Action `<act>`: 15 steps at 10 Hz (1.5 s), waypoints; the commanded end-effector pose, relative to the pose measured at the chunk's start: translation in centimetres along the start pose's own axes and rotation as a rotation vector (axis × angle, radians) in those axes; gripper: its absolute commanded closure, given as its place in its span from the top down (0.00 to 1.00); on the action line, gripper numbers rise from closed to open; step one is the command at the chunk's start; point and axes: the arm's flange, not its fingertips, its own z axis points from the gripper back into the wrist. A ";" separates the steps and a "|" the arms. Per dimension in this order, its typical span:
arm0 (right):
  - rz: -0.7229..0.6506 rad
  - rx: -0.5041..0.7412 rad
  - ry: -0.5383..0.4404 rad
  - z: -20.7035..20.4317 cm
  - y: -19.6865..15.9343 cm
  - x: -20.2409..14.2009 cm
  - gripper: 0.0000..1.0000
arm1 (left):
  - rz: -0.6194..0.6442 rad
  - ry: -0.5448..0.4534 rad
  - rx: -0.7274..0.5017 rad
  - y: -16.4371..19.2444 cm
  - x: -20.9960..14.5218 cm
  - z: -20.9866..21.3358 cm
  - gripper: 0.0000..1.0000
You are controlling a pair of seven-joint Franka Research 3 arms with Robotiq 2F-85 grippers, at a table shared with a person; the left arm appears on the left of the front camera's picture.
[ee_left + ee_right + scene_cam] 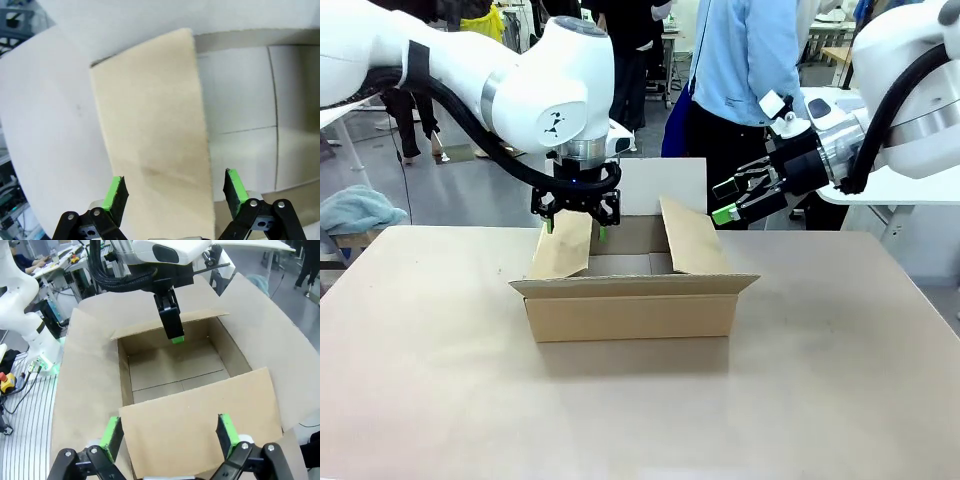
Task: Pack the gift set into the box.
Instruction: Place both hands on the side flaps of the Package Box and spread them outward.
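Currently, front view: box (630, 315) sits mid-counter (440, 400), long axis running left to right. Its top is open and the side flaps are raised. Left pincer (576, 228) hangs over the left flap (563, 248), fingers apart, with a green pad at each side of the flap's top. Right pincer (722, 200) hovers just beyond the right flap (692, 238), up and to the right, fingers apart and clamped on nothing. A person (740, 60) stands at the far side.

Left wrist view: the left flap's free end lies between the spread fingers; whether they touch it I cannot tell.

Right wrist view: the right flap lies ahead of the open fingertips, near but apart. The box floor is bare cardboard, so nothing is packed yet.

Judgement: both arms tend the flaps to keep the mouth wide, each nearer its own. The counter is flat and pale brown, with room all around the box.
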 end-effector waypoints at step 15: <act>-0.020 -0.001 -0.004 0.2 0.0 0.4 1.00 | 0.306 0.058 -0.468 23.8 -6.4 -5.6 1.00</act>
